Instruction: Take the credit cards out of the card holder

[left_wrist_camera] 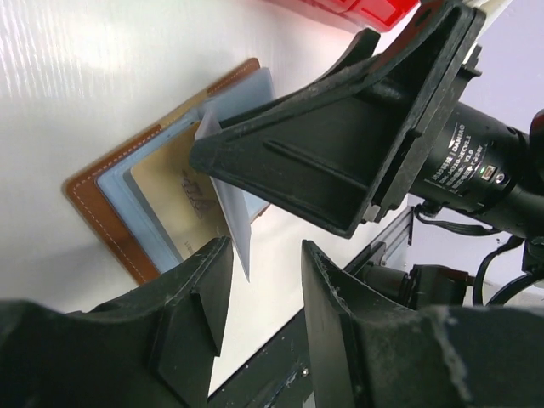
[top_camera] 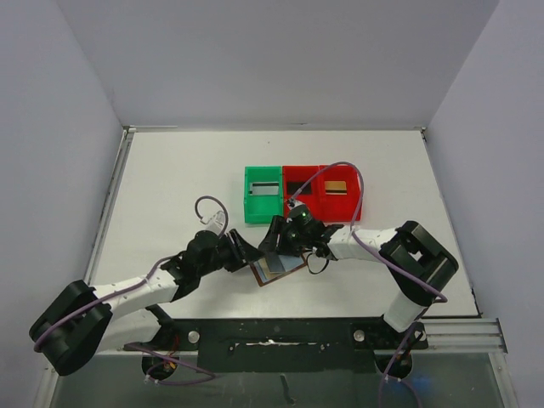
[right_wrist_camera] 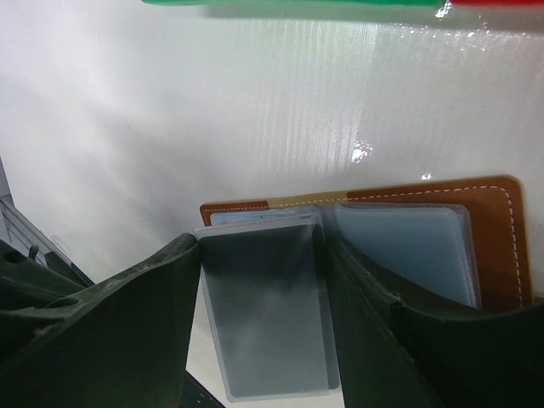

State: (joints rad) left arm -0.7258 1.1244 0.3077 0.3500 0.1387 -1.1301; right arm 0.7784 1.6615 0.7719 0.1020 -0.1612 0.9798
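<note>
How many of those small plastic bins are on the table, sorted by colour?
Green bin: 1
Red bins: 2
Total: 3

My top camera looks steeply down from above and behind the arm bases over the whole white worktop. Each wrist camera rides close behind its fingers. Over the left pincer I look low and obliquely, and over the right pincer almost straight onto a grey plastic card. All three views share the open brown leather wallet.
</note>
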